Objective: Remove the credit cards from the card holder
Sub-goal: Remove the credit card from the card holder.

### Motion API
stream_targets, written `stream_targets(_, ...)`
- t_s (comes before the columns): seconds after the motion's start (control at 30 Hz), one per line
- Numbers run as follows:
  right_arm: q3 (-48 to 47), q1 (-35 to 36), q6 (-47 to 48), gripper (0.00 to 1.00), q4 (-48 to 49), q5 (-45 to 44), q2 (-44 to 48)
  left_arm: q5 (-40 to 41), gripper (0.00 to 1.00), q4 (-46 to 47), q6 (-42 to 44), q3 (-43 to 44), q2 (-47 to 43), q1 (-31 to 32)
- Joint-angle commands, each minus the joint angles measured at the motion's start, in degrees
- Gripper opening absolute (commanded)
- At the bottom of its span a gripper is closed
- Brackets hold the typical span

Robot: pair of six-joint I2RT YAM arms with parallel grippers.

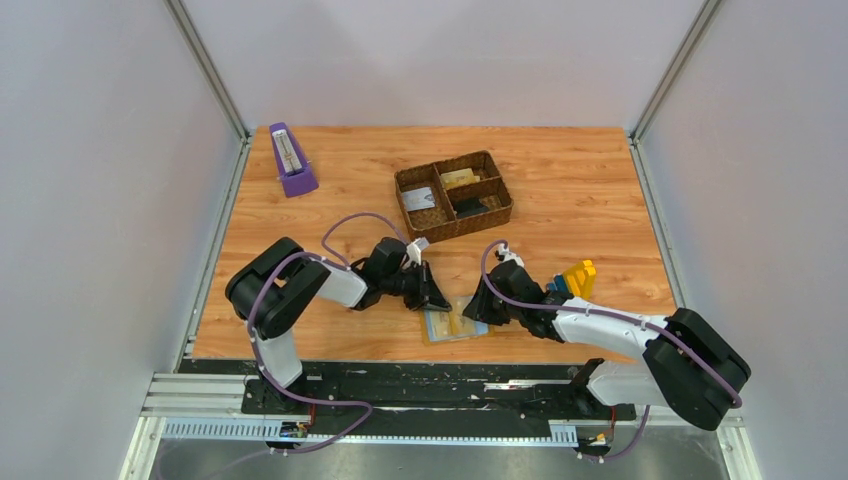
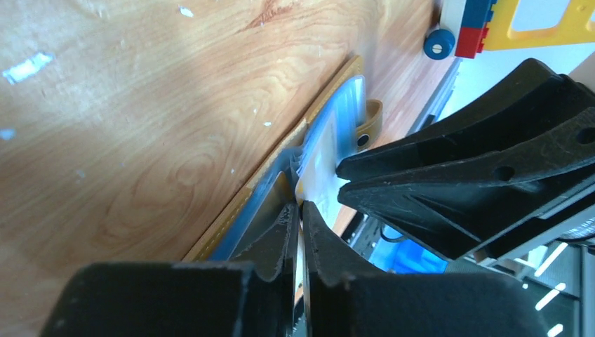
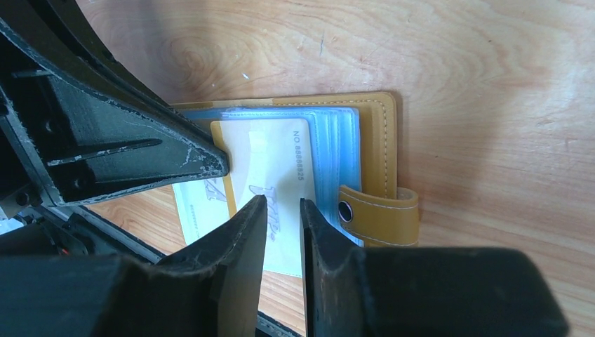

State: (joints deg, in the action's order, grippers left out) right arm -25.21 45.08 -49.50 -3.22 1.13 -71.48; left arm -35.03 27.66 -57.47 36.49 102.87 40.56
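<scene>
The card holder [image 1: 455,325] lies open near the table's front edge, mustard outside [image 3: 382,140] with light blue pockets and a snap tab [image 3: 382,214]. A white credit card [image 3: 273,168] with a yellow stripe sticks partway out of a pocket, toward the holder's middle. My left gripper [image 2: 300,207] reaches in low from the left, its jaws pinched on that card's thin edge [image 2: 319,175]. My right gripper [image 3: 283,202] hovers over the card and holder from the right. A narrow gap shows between its fingers, with nothing in it. The two grippers nearly meet over the holder [image 2: 231,217].
A brown woven compartment tray [image 1: 453,195] with small items stands behind the holder. A purple metronome [image 1: 291,160] is at the back left. A yellow and blue toy [image 1: 575,278] sits just right of my right gripper. The metal rail runs along the front edge.
</scene>
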Motion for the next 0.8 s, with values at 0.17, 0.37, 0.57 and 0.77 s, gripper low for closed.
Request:
stream_targets(0.17, 0.7, -0.2, -0.3, 0.26, -0.5, -0.3, -0.4, 2.6, 0.00, -1.7, -0.6, -3.8, -6.0, 0.5)
stream_targets(0.37, 0.0, -0.4, 0.1, 0.26, -0.8, -0.2, 0.0, 4.0, 0.00, -4.8, 0.4, -4.2, -8.7, 0.6)
stream_targets(0.57, -0.4, -0.7, 0.8, 0.26, -0.9, 0.3, 0.0, 2.9, 0.00, -6.2, 0.8, -4.7, -9.6, -0.4)
stream_targets(0.77, -2.8, -1.5, 3.4, 0.27, -2.0, 1.4, 2.2, 7.4, 0.00, -16.4, 4.4, -5.2, -18.0, -3.6)
